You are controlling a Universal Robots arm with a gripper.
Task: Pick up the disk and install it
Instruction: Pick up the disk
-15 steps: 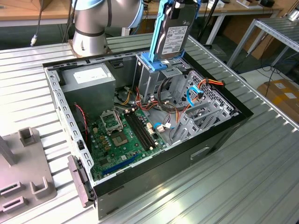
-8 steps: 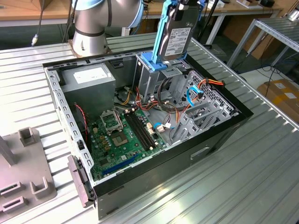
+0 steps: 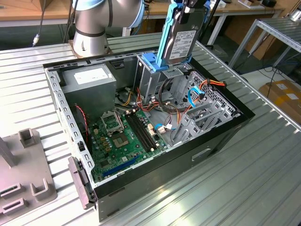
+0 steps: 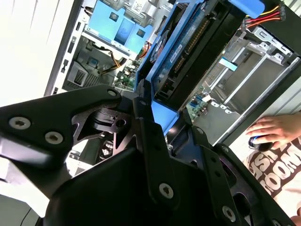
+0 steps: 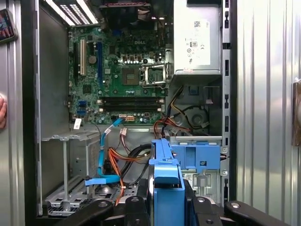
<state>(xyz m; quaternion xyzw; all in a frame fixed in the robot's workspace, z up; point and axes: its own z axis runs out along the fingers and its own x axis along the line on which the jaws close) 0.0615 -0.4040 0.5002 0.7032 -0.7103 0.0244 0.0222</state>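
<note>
Gripper is clamped on the disk, gripping the upper end of its blue carrier. In the second wrist view, 1 of the fingers presses the carrier's side.

Disk hangs upright over the open case, white label showing in the exterior view. Its lower edge is just above the cage, by the cage's blue latch; contact cannot be determined.

Power supply sits beside the cage, toward the exterior view's left.

In the second wrist view, 1 hand rests outside the case.
</note>
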